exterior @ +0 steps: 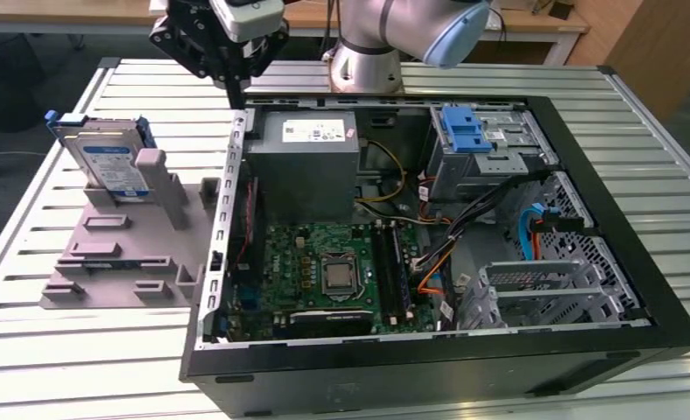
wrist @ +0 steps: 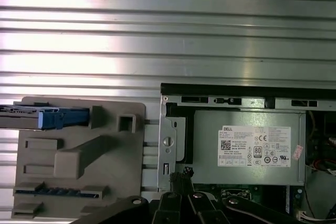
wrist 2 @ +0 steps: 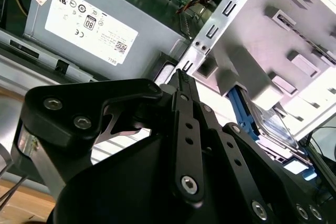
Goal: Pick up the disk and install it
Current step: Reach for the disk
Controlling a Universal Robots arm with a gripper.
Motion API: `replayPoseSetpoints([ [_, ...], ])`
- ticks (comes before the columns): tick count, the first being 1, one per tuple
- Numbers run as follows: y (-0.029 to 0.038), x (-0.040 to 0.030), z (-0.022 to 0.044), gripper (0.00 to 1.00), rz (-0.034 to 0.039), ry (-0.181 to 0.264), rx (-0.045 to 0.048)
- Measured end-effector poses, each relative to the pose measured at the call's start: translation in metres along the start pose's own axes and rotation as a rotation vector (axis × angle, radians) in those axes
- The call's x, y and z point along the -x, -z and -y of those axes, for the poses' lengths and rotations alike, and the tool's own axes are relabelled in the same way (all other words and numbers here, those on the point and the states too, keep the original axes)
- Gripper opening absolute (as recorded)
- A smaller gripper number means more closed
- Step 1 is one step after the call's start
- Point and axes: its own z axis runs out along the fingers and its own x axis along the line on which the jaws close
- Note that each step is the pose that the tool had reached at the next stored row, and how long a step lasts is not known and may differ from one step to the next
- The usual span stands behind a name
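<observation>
An open computer case (exterior: 439,372) lies nearest on the slatted metal surface (exterior: 76,359), its motherboard (exterior: 321,271) and power supply (exterior: 310,162) exposed. Beside it, on the exterior view's left, the disk (exterior: 109,162) stands on edge in a grey holder (exterior: 123,254). Farther back, the gripper (exterior: 239,87) hangs closed and empty above the case's far corner, near the power supply and apart from the disk.
</observation>
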Motion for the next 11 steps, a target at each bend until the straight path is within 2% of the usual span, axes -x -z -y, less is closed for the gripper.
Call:
replayPoseSetpoints([
  [11, -0.0018, -0.0087, -0.0020, 0.11, -0.0013, 0.000, -0.0001],
])
